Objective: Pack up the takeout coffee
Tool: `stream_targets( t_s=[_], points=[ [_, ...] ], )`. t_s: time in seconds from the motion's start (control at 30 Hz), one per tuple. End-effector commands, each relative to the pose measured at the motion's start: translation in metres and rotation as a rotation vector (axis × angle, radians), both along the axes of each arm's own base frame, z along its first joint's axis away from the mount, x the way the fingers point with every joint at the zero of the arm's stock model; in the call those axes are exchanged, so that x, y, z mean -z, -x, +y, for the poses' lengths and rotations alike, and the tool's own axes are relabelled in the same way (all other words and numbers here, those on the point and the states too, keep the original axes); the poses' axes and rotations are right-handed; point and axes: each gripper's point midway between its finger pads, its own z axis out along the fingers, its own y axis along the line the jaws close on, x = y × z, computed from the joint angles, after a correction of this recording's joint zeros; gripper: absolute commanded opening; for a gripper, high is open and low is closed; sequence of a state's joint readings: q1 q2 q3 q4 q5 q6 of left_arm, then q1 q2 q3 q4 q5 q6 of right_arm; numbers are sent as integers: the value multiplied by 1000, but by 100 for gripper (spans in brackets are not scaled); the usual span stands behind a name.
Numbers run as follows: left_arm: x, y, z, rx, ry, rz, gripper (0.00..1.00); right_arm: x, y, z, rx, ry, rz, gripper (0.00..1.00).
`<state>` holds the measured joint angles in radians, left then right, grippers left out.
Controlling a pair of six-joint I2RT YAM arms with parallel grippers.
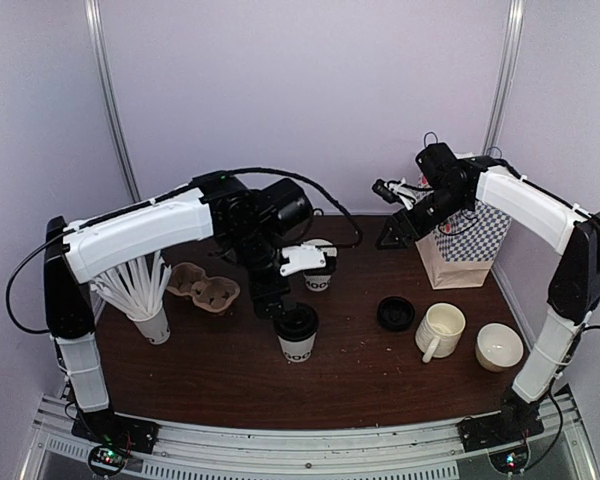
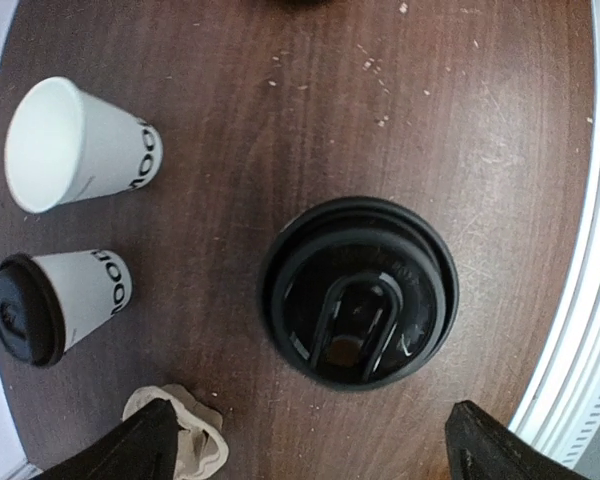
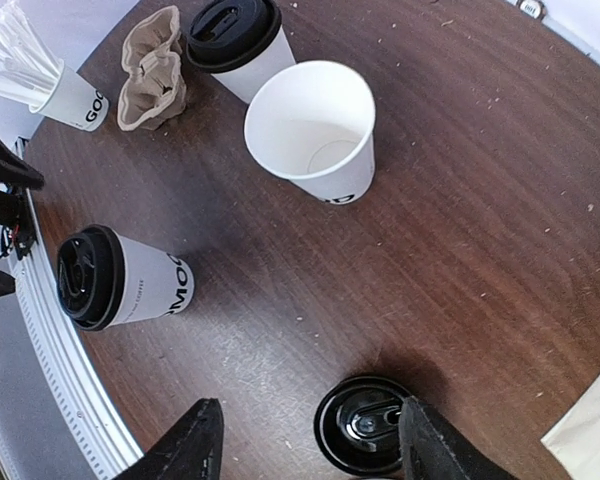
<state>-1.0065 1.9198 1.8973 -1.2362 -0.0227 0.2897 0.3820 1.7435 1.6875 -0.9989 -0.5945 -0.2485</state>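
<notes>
A lidded white "MOO" cup [image 1: 297, 335] stands front centre; from above, in the left wrist view, its black lid [image 2: 358, 290] lies just ahead of my open, empty left gripper [image 2: 310, 450], which hovers over it [image 1: 278, 305]. Behind stand an open, lidless cup [image 2: 75, 145] [image 3: 315, 130] [image 1: 318, 272] and a second lidded cup [image 2: 55, 300] [image 3: 230, 40], which the left arm hides in the top view. A loose black lid [image 1: 395, 313] [image 3: 365, 425] lies on the table below my open, empty right gripper [image 3: 310, 450], raised near the bag [image 1: 392, 238].
A checkered paper bag [image 1: 460, 245] stands at the back right. A cardboard cup carrier [image 1: 205, 288] and a cup of white straws [image 1: 150, 320] sit at left. A cream mug [image 1: 438, 330] and a white bowl [image 1: 499, 347] sit front right.
</notes>
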Motion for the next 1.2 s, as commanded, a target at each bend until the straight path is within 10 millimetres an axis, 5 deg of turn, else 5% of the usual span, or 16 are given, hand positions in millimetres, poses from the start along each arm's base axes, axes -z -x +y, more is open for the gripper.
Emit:
stream_targets(
  t_s=[0.0,0.1,0.23,0.37,1.17],
  points=[
    [-55,-34,17,-267,204,-95,97,1,23,25,-18,-122,76,60],
    [-58,-42,26,-476,337,64,98,15,49,53,-73,-202,181,51],
    [-46,-34,11,-551,514,204,97,37,81,88,-128,-275,312,45],
    [-19,-35,5,-659,516,285,86,50,90,110,-141,-311,411,41],
    [49,-26,5,-754,404,429,63,86,107,143,-200,-329,604,39]
  ],
)
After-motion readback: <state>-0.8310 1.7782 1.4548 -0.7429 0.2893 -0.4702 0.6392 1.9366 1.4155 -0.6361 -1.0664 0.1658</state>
